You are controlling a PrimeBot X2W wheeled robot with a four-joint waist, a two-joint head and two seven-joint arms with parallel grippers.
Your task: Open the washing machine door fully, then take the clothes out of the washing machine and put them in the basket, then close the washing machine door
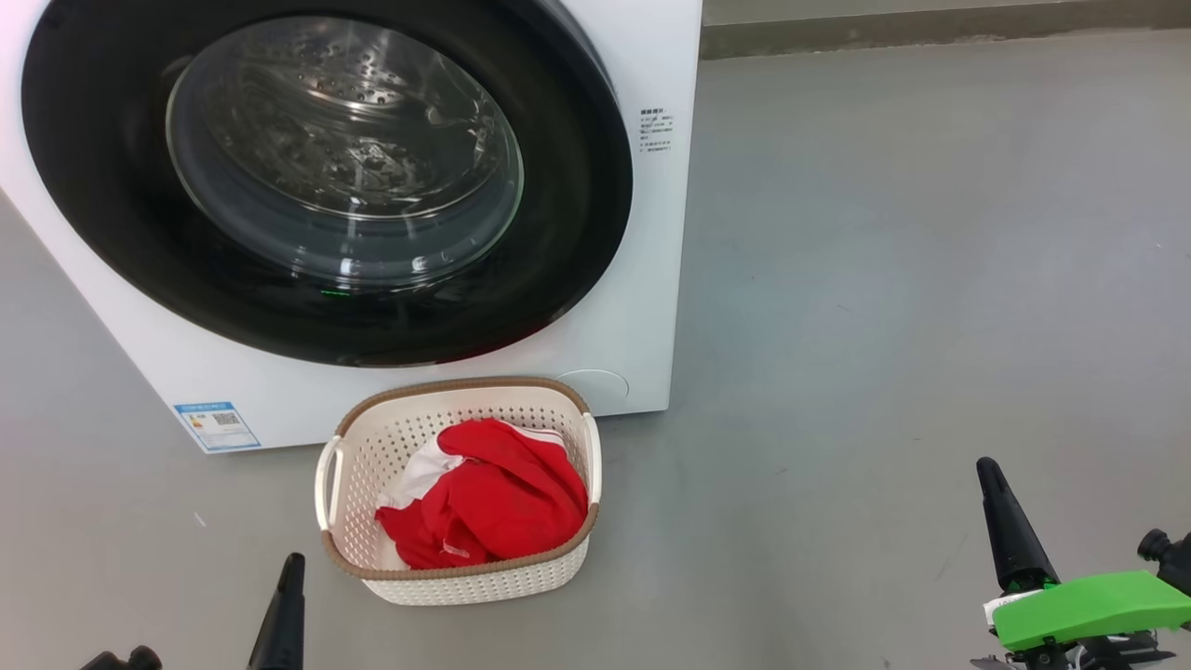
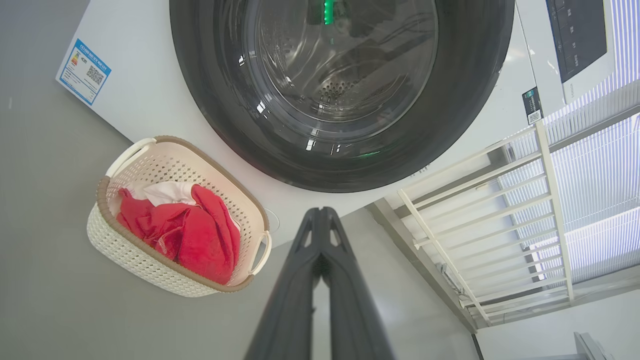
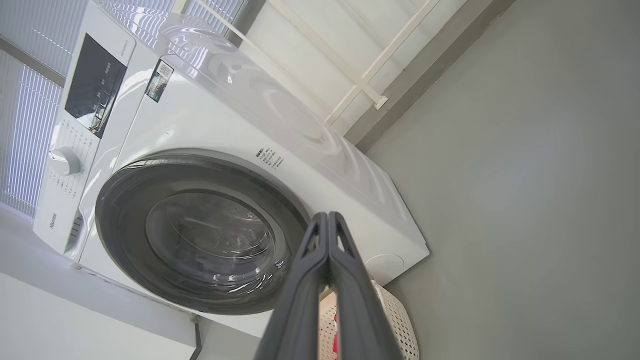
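Observation:
The white washing machine [image 1: 614, 354] fills the upper left of the head view, and its round door [image 1: 112, 214] with the black rim and glass bowl lies flat against the front. Before it on the floor stands the cream basket [image 1: 456, 582] holding the red and white clothes [image 1: 493, 502]. My left gripper [image 1: 293, 561] is shut at the lower left, short of the basket. My right gripper [image 1: 988, 465] is shut at the lower right, well off to the basket's right. In the wrist views, the left gripper [image 2: 321, 211] and the right gripper [image 3: 327, 215] both show tips pressed together.
Grey floor [image 1: 884, 279] stretches to the right of the machine up to a wall skirting [image 1: 930, 37]. A white railing [image 2: 500, 210] and window blinds stand beside the machine. A green part [image 1: 1089, 605] sits on my right wrist.

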